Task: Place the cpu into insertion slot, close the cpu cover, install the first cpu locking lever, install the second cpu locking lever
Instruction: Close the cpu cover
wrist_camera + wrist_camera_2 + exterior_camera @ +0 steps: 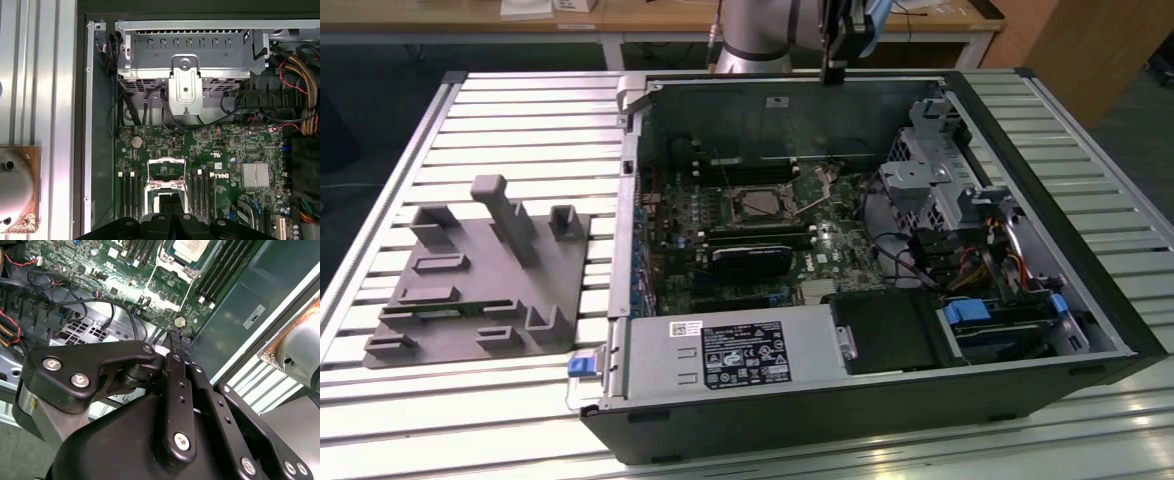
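Note:
An open computer case (1041, 200) lies on the slatted table. On its green motherboard sits the insertion slot (758, 205), a small square socket with a silvery rim. In the second wrist view the cpu (192, 246) rests pale and flat inside that socket. The cpu cover (167, 161), a thin silvery frame, stands swung open beside the socket, with green board showing through its cut-out. My gripper (835, 72) hangs high above the case's far wall, well clear of the socket. Its black fingers (175, 347) meet at the tips, and the gripper (170, 202) holds nothing I can see.
A grey fixture block (480, 270) with upright posts sits on the table at the exterior view's left. Inside the case are a power supply (720, 352), a long black card (754, 262), a metal drive cage (934, 180) and loose cables (981, 265). The arm's base (761, 40) stands behind the case.

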